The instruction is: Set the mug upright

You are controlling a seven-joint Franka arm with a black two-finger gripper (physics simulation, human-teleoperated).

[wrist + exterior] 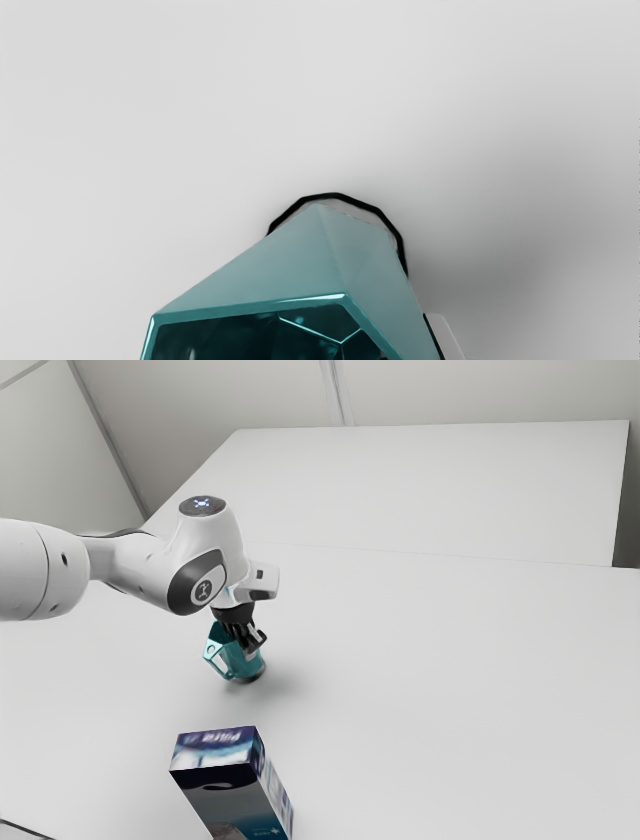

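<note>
Teal faceted mug (pixel 235 660) is sitting at the gripper (pixel 251 647), left of centre in the exterior view. Mouth is facing up, base is pointing down at the table (pixel 450 710), so it's looking roughly upright. Can't tell if the base is resting fully flat. Handle (pixel 214 661) is sticking out toward the exterior view's left. Wrist view: the mouth is opening toward the camera, walls are narrowing down to a black base ring (pixel 332 194).

Jaws: black hardware is reaching down to the mug's upper part, but I can't tell whether they're standing wide or narrow, or holding the wall.

White arm (pixel 130 567) is coming in from the exterior view's left, hand angling down over the mug. Soft shadow is falling on the table beside it. Tall printed carton (pixel 225 800) is standing nearer the exterior camera, apart from the mug, showing a blue-purple top. Pale wall panels (pixel 450 390) are running behind the table.
</note>
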